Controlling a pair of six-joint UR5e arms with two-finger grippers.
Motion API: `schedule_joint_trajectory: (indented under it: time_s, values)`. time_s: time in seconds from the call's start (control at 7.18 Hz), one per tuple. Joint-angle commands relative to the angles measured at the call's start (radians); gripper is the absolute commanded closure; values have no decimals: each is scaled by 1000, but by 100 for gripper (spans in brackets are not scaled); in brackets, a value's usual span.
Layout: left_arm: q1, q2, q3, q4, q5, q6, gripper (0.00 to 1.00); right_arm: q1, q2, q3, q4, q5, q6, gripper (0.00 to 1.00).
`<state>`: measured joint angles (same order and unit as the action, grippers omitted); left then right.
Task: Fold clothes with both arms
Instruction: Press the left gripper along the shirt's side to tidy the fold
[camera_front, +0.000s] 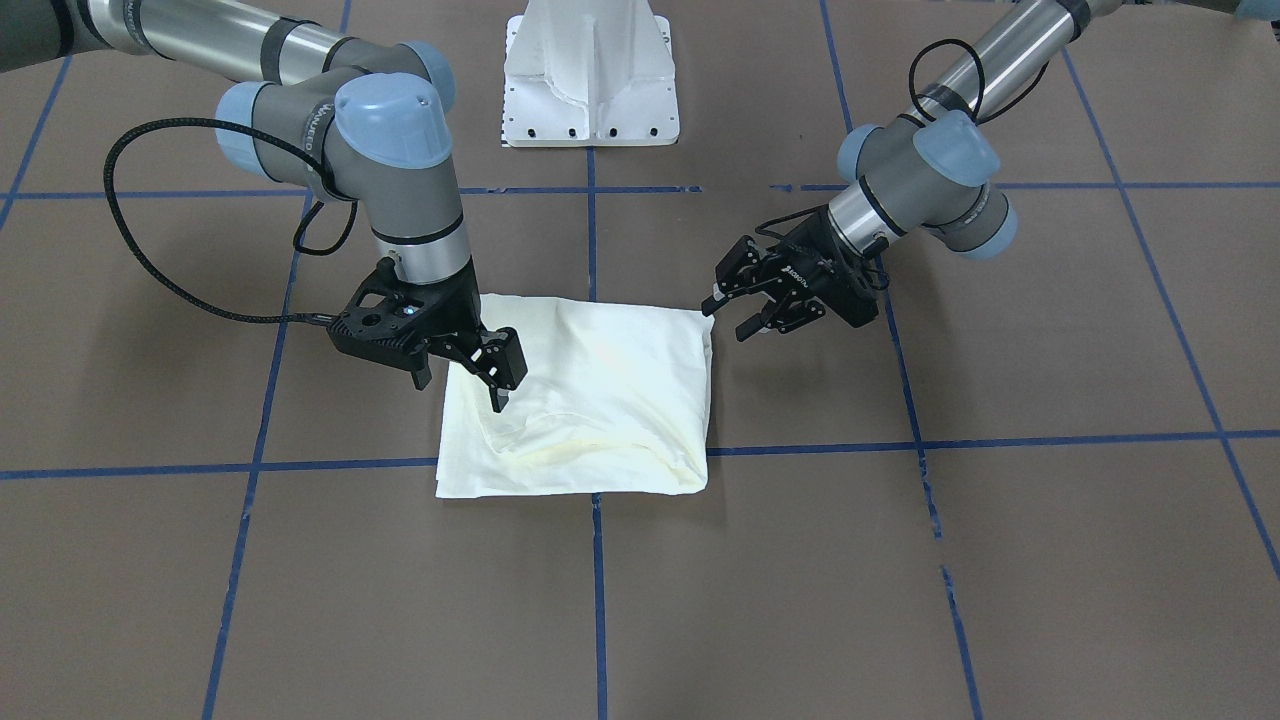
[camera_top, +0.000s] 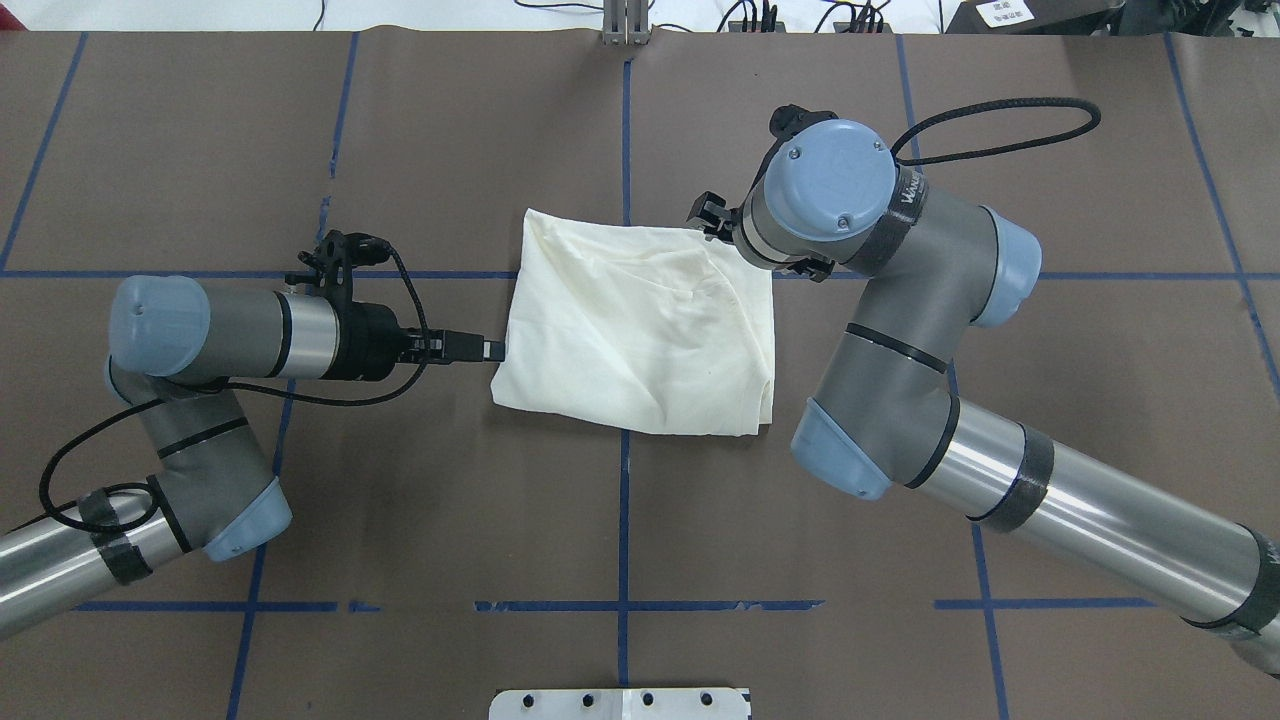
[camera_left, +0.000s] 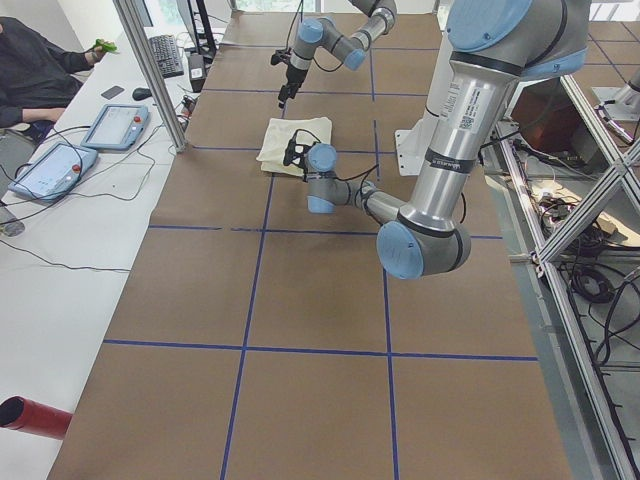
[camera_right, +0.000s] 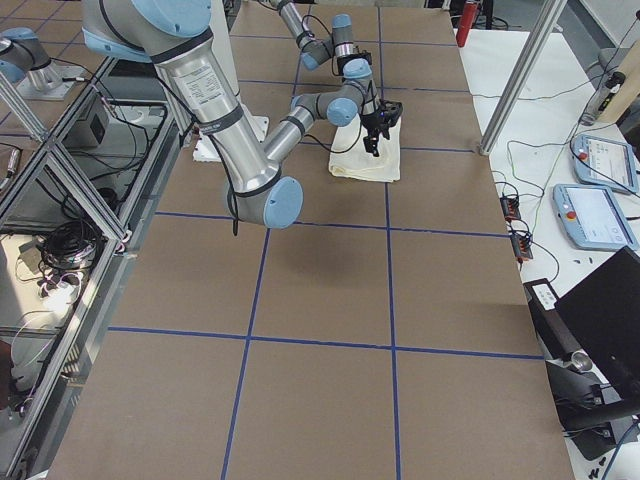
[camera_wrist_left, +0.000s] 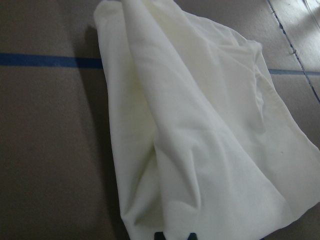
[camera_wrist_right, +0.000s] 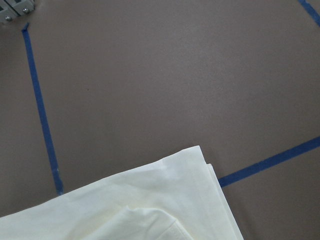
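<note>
The cream shirt (camera_front: 600, 400) lies folded into a rough square at mid-table, plain side up, with no print showing; it also shows in the overhead view (camera_top: 640, 330). My left gripper (camera_front: 728, 316) is open and low, its tips at the shirt's edge nearest that arm (camera_top: 492, 349). The left wrist view shows the shirt (camera_wrist_left: 200, 125) filling part of the frame. My right gripper (camera_front: 460, 390) is open, pointing down over the opposite edge, its fingertips well above the fabric. In the overhead view it is mostly hidden under its wrist. The right wrist view shows a shirt corner (camera_wrist_right: 150, 200).
The white pedestal base (camera_front: 590, 80) stands on the robot's side of the shirt. Blue tape lines (camera_front: 596, 590) cross the brown table. A side bench with tablets (camera_left: 115, 125) and a seated operator (camera_left: 35, 70) lies beyond the table's far edge.
</note>
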<state>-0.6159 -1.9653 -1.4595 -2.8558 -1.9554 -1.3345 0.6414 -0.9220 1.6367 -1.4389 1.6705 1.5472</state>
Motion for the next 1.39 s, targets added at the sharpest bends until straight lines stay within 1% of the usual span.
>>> schedule_joint_trajectory:
  time_s: [0.0,0.28,0.42,0.56,0.7,0.84,1.25]
  values:
    - [11,-56,-1,6,21,-109,35,0,-1,-1,0,0,-1,0]
    - [65,-49,13,9,99,-132,35,-2,-1,-1,0,0,-2,0]
    - [76,-47,25,9,107,-132,35,-2,-3,-3,0,0,-2,0]
    - [103,-43,28,10,131,-132,35,-3,-3,-3,0,0,-4,0]
    - [120,-44,56,10,171,-130,35,-3,-3,-3,0,0,-4,0]
    - [126,-43,76,7,179,-129,35,-3,-5,-3,0,2,-4,0]
    - [136,-40,77,7,181,-127,35,-3,-5,-3,0,0,-4,0]
